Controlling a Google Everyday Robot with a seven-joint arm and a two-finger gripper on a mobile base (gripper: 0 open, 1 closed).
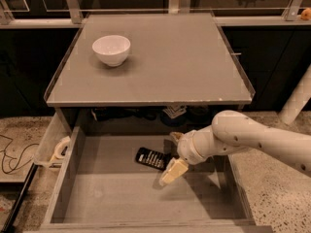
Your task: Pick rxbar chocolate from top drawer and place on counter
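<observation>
The rxbar chocolate (151, 158), a small flat black wrapper with white lettering, lies on the floor of the open top drawer (121, 198), near its back middle. My gripper (173, 154) reaches down into the drawer from the right on the white arm (248, 140). It is open, with one pale finger (173, 171) in front of the bar's right end and the other finger (175, 136) behind it. The grey counter (160, 62) is above the drawer.
A white bowl (111, 49) stands on the counter's back left. A narrow pale side tray (53, 144) with a tape roll (62, 147) sticks out left of the drawer. Dark packaged items (172, 113) sit under the counter behind the drawer. Speckled floor lies on both sides.
</observation>
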